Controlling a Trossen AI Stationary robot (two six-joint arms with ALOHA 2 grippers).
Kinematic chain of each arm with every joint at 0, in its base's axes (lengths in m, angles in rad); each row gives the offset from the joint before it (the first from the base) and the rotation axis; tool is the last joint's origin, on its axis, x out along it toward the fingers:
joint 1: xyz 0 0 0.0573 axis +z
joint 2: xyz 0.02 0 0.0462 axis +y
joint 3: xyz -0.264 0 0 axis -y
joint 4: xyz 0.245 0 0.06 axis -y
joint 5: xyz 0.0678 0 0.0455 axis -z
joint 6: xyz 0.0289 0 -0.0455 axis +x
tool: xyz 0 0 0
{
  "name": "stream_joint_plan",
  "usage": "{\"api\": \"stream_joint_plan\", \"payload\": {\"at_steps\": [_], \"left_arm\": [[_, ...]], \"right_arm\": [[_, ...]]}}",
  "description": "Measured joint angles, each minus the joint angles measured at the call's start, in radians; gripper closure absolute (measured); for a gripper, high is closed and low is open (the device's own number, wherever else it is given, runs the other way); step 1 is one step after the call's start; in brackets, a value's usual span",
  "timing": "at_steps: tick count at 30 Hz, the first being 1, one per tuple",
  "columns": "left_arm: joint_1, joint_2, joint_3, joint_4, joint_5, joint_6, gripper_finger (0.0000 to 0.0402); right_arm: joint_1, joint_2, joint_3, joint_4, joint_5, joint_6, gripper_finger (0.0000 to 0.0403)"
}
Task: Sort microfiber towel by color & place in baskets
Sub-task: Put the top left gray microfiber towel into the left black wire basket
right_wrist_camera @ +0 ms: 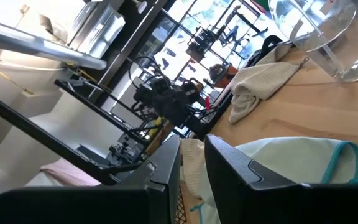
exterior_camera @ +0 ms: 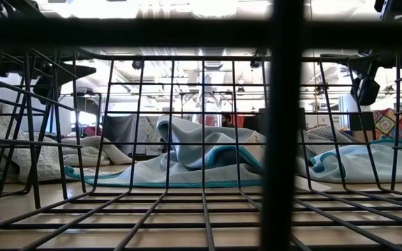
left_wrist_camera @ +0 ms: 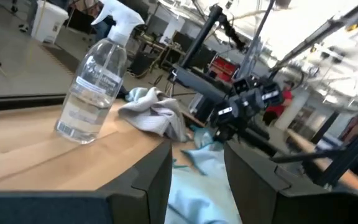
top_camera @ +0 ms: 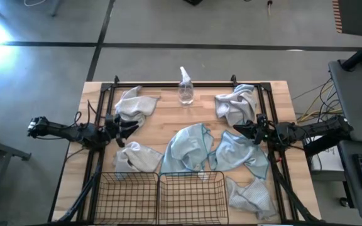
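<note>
Overhead down, low through basket mesh, 2 wrists facing inward.

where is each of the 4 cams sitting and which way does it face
High view: overhead, looking straight down on the table, both arms, both baskets.
Low view: at table-top height inside a basket, looking level through its mesh at a light blue towel; both grippers are seen.
Left wrist view: on the left arm, looking past the open left gripper toward the spray bottle and right arm.
Right wrist view: on the right arm, past the right gripper, toward the left arm.
Shared: the bottle shows in the high and left wrist views.
</note>
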Motion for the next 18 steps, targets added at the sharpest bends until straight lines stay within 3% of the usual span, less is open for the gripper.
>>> {"api": "stream_joint_plan", "payload": {"at_steps": [6,18], "left_arm": [[0.0,0.0,0.0,0.008,-0.011,0.057,0.0269],[0.0,0.0,0.0,0.013,-0.025,0.009,0.0269]], "right_arm": [[0.0,0.0,0.0,0.0,0.0,-0.001,0.0335],[0.0,0.0,0.0,0.0,0.0,-0.025,0.0335]]}}
